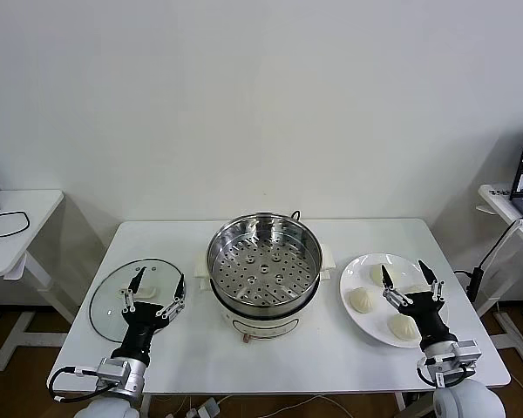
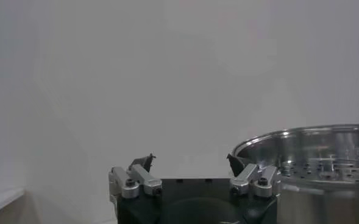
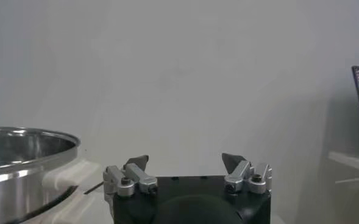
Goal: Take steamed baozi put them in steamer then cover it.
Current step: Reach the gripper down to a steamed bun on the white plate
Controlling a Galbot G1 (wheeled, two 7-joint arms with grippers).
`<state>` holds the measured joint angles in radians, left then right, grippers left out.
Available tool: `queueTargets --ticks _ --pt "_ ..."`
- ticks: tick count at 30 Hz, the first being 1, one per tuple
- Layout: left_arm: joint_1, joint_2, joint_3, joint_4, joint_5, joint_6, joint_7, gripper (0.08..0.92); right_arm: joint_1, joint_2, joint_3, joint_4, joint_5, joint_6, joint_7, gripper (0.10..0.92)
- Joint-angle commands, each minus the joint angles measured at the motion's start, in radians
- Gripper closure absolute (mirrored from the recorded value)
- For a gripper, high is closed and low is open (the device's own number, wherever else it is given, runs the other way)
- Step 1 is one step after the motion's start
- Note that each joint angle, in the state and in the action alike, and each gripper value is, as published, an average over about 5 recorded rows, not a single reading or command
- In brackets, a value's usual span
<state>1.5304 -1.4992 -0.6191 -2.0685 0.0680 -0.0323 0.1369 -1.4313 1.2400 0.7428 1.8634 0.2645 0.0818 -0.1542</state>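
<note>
The left gripper [image 1: 157, 292] stands over the glass lid [image 1: 113, 305] on the left of the table [image 1: 270, 357], its fingers spread apart and holding nothing. The right gripper [image 1: 411, 280] stands over the white plate [image 1: 359, 277], also spread apart and empty. Four buns [image 1: 361, 300] lie on this plate. The steamer [image 1: 264, 261] sits uncovered between lid and plate, with nothing in its tray.
</note>
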Motion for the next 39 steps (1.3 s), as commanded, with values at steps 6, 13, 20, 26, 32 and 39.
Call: queueTargets --ticks 6,13,20,26,32,39 --pt "0.002 0.001 -0.001 -0.002 -0.006 -0.003 0.003 0.177 0.097 -0.106 -0.008 -0.084 -0.114 -0.048 0.004 0.203" --pt "0.001 0.006 0.014 -0.010 -0.018 -0.007 0.010 0.177 0.305 -0.411 -0.125 -0.239 -0.384 -0.122 -0.062 0.203" --pt "0.002 0.004 0.025 -0.017 -0.017 -0.010 0.012 0.177 0.598 -0.652 -0.454 -0.408 -0.537 -0.130 -0.345 0.203" --pt "0.008 -0.001 0.021 -0.024 -0.017 -0.010 0.011 0.177 0.917 -0.737 -0.756 -0.529 -0.546 -0.096 -0.695 0.203" --pt "0.012 -0.009 0.017 -0.039 -0.018 -0.003 0.009 0.177 1.230 -0.704 -1.069 -0.651 -0.545 -0.066 -0.956 0.203" --pt "0.016 -0.013 0.005 -0.050 -0.019 0.003 0.008 0.177 1.391 -0.611 -1.266 -0.757 -0.557 -0.069 -1.060 0.203"
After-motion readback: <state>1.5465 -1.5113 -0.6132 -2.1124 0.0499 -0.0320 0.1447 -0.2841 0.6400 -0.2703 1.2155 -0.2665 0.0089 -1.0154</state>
